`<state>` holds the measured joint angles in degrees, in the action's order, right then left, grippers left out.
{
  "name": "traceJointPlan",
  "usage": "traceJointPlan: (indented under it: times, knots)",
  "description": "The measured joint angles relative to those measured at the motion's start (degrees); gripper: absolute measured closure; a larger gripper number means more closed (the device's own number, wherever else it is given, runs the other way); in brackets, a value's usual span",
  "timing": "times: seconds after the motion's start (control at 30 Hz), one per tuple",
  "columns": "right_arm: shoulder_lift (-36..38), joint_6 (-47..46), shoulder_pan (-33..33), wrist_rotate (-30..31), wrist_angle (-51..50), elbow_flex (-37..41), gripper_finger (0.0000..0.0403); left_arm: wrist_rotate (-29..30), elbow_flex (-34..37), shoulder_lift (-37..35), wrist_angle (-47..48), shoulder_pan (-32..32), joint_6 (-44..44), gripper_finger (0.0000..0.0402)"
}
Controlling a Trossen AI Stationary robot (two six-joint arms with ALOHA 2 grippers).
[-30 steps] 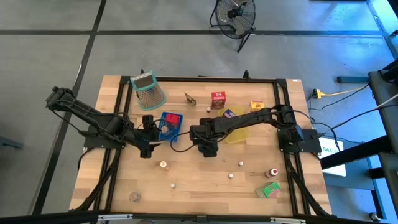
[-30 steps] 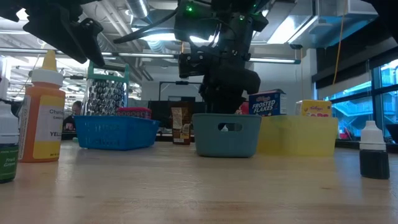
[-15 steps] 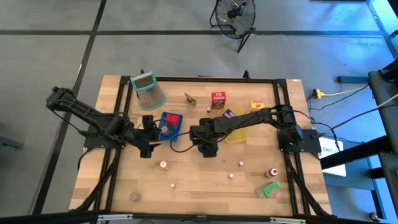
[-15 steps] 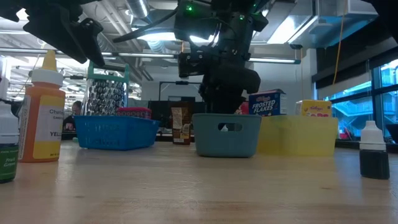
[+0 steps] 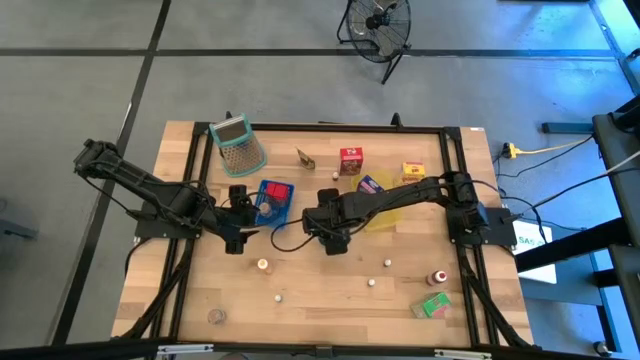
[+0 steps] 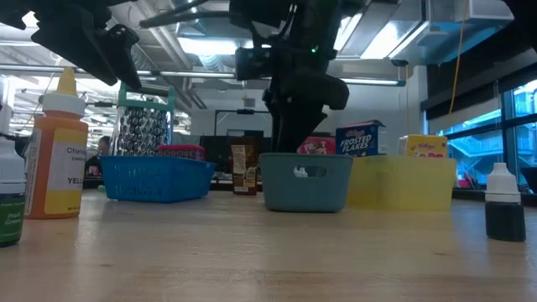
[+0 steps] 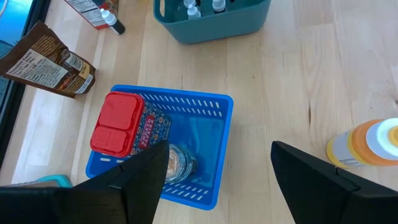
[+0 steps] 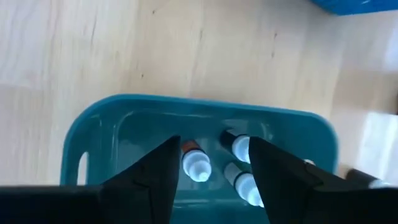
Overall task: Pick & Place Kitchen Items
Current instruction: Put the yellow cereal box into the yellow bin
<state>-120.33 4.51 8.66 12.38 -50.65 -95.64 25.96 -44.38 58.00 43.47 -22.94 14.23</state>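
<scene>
While the right gripper [image 8: 211,180] hangs just over the grey-blue tray [image 8: 99,134] at the middle of the high view, its fingers stand apart with nothing between them, and three small white-capped bottles [image 8: 196,165] lie in the tray right below the fingertips. From where I stand the worry is plain: if that arm drops or swings sideways without lifting clear, a finger could catch the tray wall and drag or tip the whole tray, spilling what is already sorted.

The left gripper [image 7: 217,180] sits at centre left of the high view, jaws open and empty, above the near edge of the blue tray [image 7: 217,106]. That tray holds a red-lidded carton [image 7: 121,130] and a small jar, and an orange bottle [image 7: 367,146] stands just beside the gripper on the bare wood. A careless sweep there could knock that bottle over.

Plenty is not yet sorted: the red carton [image 5: 351,160] and yellow carton [image 5: 413,171] near the upper middle of the high view, the green carton [image 5: 434,305] and red-capped bottle [image 5: 437,277] at lower right, and small white-capped bottles [image 5: 371,282] scattered along the lower part. Those small bottles look likely to roll or squirt out of a pinch. With both arms so near each other at the table's middle, a shared reach could also make them collide.
</scene>
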Motion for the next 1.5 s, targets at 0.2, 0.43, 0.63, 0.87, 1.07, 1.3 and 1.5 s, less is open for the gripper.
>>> traceJointPlan:
  times: [0.2, 0.43, 0.63, 0.87, 1.07, 1.3, 1.5]
  knots:
    - [0.0, 0.0, 2.67, 6.98, -2.07, -2.53, 0.021, -0.02, 0.0, -0.01, 0.0, 0.0, 0.01, 0.0123]
    - [0.02, 1.95, 6.57, 20.96, -3.39, -4.41, 0.021, -0.04, 0.0, -0.01, -0.01, 0.0, 0.01, 0.0123]
    - [0.02, 1.72, 9.04, 33.36, -3.39, -4.41, 0.021, -0.06, 0.0, -0.01, -0.01, 0.0, 0.01, 0.0123]
    - [0.02, -2.73, 12.55, 48.86, -3.42, -4.41, 0.021, -0.63, 0.0, -0.01, -0.01, 0.0, 0.23, 0.0123]
    - [0.02, -8.81, 14.21, 50.6, -5.41, -4.41, 0.021, -1.91, 0.0, -0.01, 0.01, 0.0, 0.62, 0.0123]
    - [0.02, -21.05, 14.94, 48.27, -12.12, -4.41, 0.021, -1.92, 0.0, -0.01, -0.01, 0.0, 0.29, 0.0123]
    - [0.0, -37.24, 16.99, 38.83, -29.86, -7.47, 0.021, -1.68, 0.0, -0.01, -0.01, 0.0, -0.43, 0.0123]
